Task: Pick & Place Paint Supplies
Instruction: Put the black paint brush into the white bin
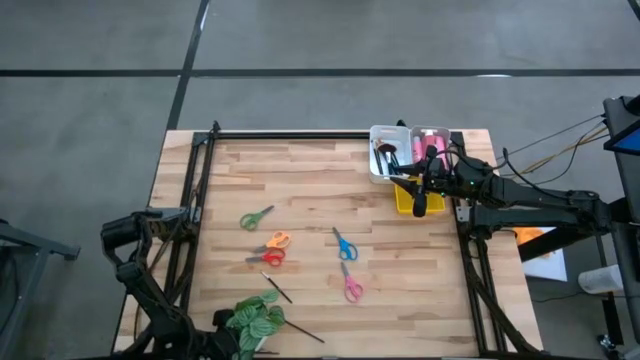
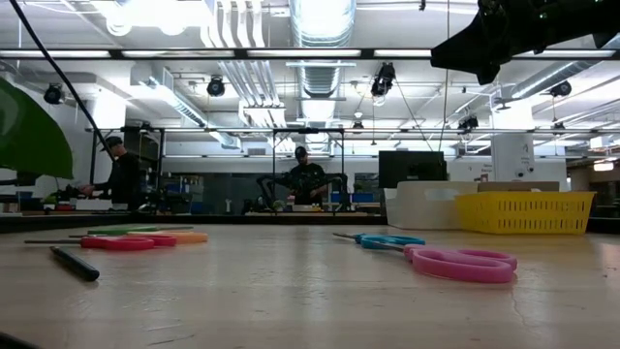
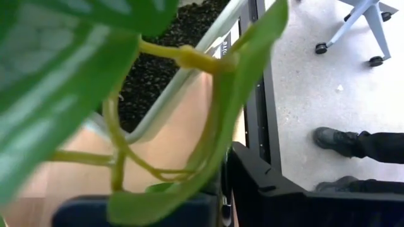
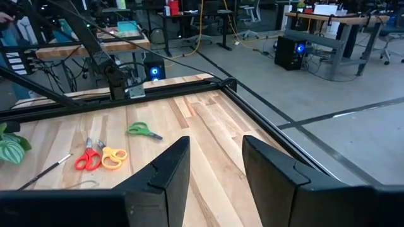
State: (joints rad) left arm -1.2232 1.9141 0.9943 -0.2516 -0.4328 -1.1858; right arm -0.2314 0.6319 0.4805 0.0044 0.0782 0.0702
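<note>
Green scissors [image 1: 256, 218], orange scissors [image 1: 278, 240], red scissors [image 1: 268, 258], blue scissors [image 1: 345, 244] and pink scissors [image 1: 351, 285] lie flat on the wooden table. One dark brush [image 1: 277, 288] lies beside the plant [image 1: 252, 318], and another brush [image 1: 303, 331] runs out from under its leaves. Pink tubes [image 1: 432, 140] and brushes [image 1: 385, 152] sit in white bins at the far right. My left gripper [image 3: 221, 205] is down among the plant's leaves, its fingers close together. My right gripper [image 4: 214, 180] hovers open over the yellow bin [image 1: 404, 200], holding nothing. My left gripper has a plant leaf [image 3: 164, 202] lying across one finger, and a stem [image 3: 218, 151] runs down toward the narrow gap between the fingers. The leaves hide the fingertips. I cannot tell whether anything is pinched there.
The plant's white pot with dark soil [image 3: 158, 75] stands right ahead of the left gripper at the table's near left. Black frame rails [image 1: 195, 200] run along the table's left and right sides. A person's shoes [image 3: 344, 142] show on the floor beyond the edge.
</note>
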